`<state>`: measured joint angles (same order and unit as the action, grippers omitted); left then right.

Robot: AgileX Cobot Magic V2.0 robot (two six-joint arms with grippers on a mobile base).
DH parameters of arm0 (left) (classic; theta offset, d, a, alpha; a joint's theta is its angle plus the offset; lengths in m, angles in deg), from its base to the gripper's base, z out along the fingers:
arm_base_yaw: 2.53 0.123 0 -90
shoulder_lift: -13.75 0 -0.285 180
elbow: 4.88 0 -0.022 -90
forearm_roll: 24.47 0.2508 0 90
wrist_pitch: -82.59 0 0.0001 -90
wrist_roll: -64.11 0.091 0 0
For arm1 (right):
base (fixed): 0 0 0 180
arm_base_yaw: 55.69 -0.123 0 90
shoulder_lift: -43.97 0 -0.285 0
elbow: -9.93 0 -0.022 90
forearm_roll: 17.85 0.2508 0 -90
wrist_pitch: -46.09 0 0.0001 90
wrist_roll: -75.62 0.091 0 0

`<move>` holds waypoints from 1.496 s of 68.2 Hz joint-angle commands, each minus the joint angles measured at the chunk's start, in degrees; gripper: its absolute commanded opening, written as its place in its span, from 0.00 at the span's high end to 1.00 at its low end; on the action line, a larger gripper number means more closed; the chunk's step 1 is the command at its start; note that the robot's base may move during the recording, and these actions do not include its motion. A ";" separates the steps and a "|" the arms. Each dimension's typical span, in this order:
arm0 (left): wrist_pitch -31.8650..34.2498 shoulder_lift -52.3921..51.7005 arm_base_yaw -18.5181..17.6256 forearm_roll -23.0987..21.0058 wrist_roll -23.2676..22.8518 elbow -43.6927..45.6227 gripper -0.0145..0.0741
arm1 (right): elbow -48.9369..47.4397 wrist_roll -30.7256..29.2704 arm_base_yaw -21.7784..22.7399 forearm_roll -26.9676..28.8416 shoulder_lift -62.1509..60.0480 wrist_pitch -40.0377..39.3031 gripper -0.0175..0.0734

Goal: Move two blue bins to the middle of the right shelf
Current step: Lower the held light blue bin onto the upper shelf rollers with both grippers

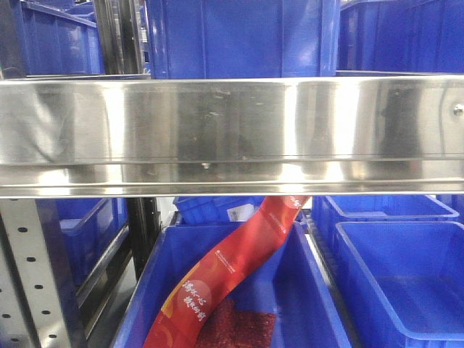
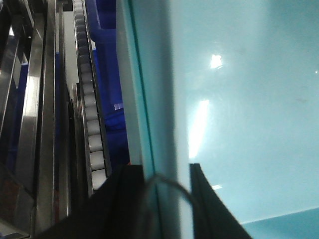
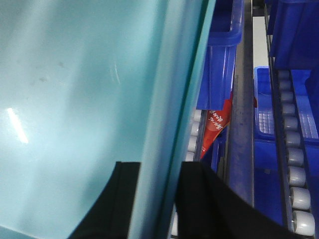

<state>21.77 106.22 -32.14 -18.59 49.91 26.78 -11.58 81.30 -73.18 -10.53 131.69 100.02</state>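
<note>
Jaws: both clamp pale bin [image 2: 239,99] rim | dark blue bin [image 1: 304,304]: red packet [image 1: 232,268] inside

A red packet [image 1: 232,272] leans in a dark blue bin [image 1: 304,304], possibly torn.

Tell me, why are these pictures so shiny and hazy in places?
Front view: the steel shelf rail mirrors bright lamp glare. Left wrist view: white highlights sit on the pale blue bin. Right wrist view: the same bin's wall fills the left of the frame, soft and blurred.
</note>
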 commanded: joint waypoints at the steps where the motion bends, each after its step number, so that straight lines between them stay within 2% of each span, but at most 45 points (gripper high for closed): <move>1: 5.34 -1.48 0.13 -0.20 0.42 0.96 0.96 | -0.74 -0.11 0.31 -1.15 -0.47 -3.46 0.98; 73: 5.34 -1.05 0.27 -0.19 0.42 0.96 0.96 | -0.63 -0.11 0.31 -1.81 -0.22 -2.01 0.98; 91: -4.76 6.07 0.27 -0.57 0.42 0.75 0.96 | -0.63 -0.11 0.31 -4.57 5.68 1.76 0.98; 102: -7.88 10.60 0.27 -0.57 0.42 0.75 0.96 | -0.53 -0.11 0.31 -4.57 9.99 2.84 0.98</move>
<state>13.07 116.28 -31.86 -18.18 49.91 26.69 -11.58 80.82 -73.18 -12.70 140.60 106.66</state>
